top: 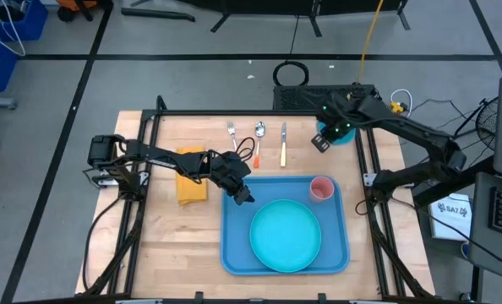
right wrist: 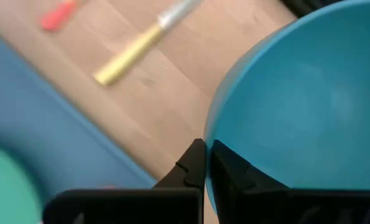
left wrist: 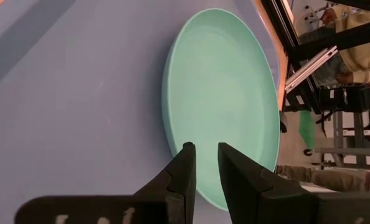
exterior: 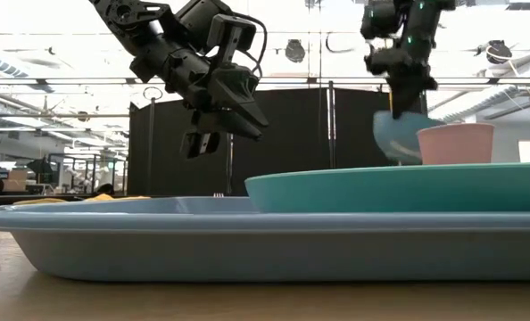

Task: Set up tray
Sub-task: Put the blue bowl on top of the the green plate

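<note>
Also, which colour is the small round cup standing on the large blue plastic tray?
Pale pink; the high view shows it best.

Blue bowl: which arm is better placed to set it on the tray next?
Right. The right gripper is already shut on the blue bowl rim, beside the tray. The left gripper hovers empty by the teal plate.

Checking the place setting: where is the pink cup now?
In the high view, the pink cup stands in the tray's far right corner, just beyond the teal plate.
</note>
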You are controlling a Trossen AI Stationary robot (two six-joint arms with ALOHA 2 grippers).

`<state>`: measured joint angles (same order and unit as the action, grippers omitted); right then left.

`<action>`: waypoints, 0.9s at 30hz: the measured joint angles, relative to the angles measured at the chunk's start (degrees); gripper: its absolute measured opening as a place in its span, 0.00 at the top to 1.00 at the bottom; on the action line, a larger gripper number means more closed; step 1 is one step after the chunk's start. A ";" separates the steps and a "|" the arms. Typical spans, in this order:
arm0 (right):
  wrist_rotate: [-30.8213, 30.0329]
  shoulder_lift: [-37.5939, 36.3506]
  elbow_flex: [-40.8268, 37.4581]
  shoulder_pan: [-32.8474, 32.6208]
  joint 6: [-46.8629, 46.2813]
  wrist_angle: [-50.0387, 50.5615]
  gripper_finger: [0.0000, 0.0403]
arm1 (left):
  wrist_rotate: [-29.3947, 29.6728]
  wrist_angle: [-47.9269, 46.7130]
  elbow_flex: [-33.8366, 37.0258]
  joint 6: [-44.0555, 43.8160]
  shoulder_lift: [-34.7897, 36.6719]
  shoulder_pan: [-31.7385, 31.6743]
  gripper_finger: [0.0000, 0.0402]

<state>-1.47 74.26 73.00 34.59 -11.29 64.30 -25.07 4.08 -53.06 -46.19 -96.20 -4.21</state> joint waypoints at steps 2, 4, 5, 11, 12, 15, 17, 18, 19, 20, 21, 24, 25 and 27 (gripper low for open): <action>0.05 -0.26 2.46 -2.14 -0.57 0.83 1.00 | -0.02 0.00 0.00 -0.02 0.00 0.00 0.83; 0.03 -0.39 4.80 -4.84 -1.64 1.36 1.00 | -0.04 0.00 0.00 -0.02 0.00 -0.02 0.83; -0.01 -0.39 6.00 -6.43 -2.50 1.28 1.00 | -0.04 0.00 0.00 -0.02 0.00 -0.01 0.83; -1.97 -0.41 11.61 -17.07 -7.36 -0.91 1.00 | -1.96 0.00 0.00 0.39 0.00 -0.02 0.83; -2.15 -0.39 11.94 -18.96 -8.51 -1.64 1.00 | -2.79 0.00 0.00 0.65 0.00 -0.02 0.83; -3.37 -0.35 12.39 -24.64 -11.39 -2.60 1.00 | -4.64 0.00 0.00 0.98 0.00 -0.01 0.83; -3.57 -0.36 12.55 -28.67 -11.01 -4.60 1.00 | -5.70 -0.02 0.00 1.52 0.00 0.00 0.83; -4.38 -0.32 12.59 -30.80 -10.68 -5.55 1.00 | -6.38 -0.02 0.00 1.89 0.00 0.00 0.83; -5.23 -0.14 12.60 -32.76 -10.58 -6.31 1.00 | -6.91 -0.04 0.00 2.14 0.00 0.00 0.83; -5.98 0.01 12.58 -34.52 -10.57 -7.15 1.00 | -7.26 -0.04 0.00 2.19 0.00 0.00 0.83; -5.99 0.11 12.58 -36.16 -10.36 -8.19 1.00 | -7.70 -0.04 0.00 2.21 0.00 0.00 0.83; -5.99 0.34 12.60 -39.99 -9.64 -10.02 1.00 | -8.19 -0.04 0.00 2.21 0.00 0.00 0.83; -5.96 0.46 12.62 -41.11 -9.41 -10.05 1.00 | -8.19 -0.04 0.00 2.23 0.00 0.00 0.83; -5.89 0.72 12.59 -43.43 -8.14 -8.95 1.00 | -8.19 -0.04 0.00 2.16 0.00 -0.07 0.83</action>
<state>-7.37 74.98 85.59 -8.84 -19.43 55.36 -33.26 4.03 -53.06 -44.03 -96.20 -4.27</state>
